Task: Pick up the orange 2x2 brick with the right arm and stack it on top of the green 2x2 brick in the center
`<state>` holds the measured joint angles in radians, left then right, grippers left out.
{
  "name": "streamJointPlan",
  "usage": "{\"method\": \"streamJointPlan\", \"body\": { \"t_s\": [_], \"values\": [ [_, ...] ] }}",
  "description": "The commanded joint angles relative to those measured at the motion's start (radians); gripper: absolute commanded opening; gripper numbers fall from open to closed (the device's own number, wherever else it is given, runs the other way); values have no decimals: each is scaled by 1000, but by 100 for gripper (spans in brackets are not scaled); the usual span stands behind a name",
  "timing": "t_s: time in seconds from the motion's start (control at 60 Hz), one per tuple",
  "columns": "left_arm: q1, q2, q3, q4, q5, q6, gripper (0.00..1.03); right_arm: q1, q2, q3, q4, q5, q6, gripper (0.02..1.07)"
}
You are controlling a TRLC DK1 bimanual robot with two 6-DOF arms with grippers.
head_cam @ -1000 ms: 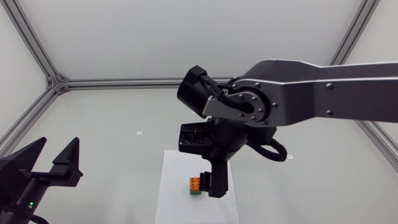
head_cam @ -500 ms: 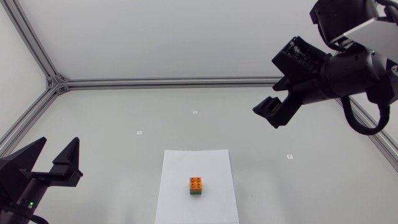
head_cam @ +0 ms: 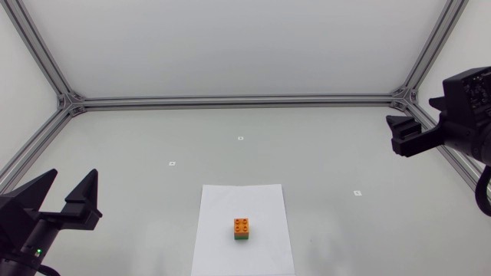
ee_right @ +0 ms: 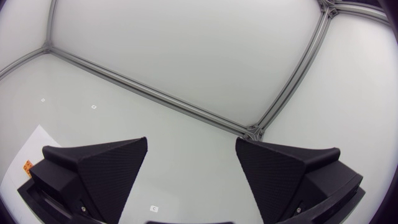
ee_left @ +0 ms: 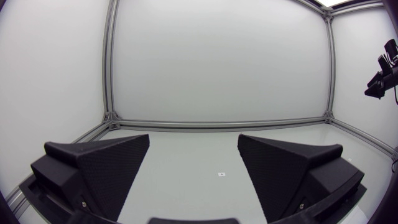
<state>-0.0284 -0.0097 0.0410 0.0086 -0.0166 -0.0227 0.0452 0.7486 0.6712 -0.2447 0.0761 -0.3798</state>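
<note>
Orange 2x2 brick (head_cam: 242, 225): seated atop green 2x2 brick (head_cam: 242, 237), on paper sheet (head_cam: 230, 249).
Right gripper (ee_right: 191, 149) jaws wide open, empty, well away from green brick; head view shows both bricks, right wrist view only an orange speck.

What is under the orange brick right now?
The green brick sits directly under the orange brick. Only its front edge shows, and its top is covered. The stack stands on a white paper sheet.

The orange brick (head_cam: 242, 225) hides most of the green brick (head_cam: 242, 238); the right arm (head_cam: 464, 126) runs off view.
</note>
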Motion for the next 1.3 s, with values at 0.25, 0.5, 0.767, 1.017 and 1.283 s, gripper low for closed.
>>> {"method": "streamJointPlan", "body": {
  "t_s": [0.25,0.5,0.767,1.017,1.283],
  "values": [
    [2,-6,-41,-10,3,6,99,-37,-290,-283,151,37,62,103],
    [2,-6,-41,-10,1,6,99,-39,-415,-389,177,6,149,103],
    [2,-6,-41,-10,1,6,99,-42,-549,-502,204,-27,241,103],
    [2,-6,-41,-10,1,6,99,-44,-676,-610,230,-58,329,103],
    [2,-6,-41,-10,1,6,99,-45,-749,-671,245,-76,380,103]
  ]
}}
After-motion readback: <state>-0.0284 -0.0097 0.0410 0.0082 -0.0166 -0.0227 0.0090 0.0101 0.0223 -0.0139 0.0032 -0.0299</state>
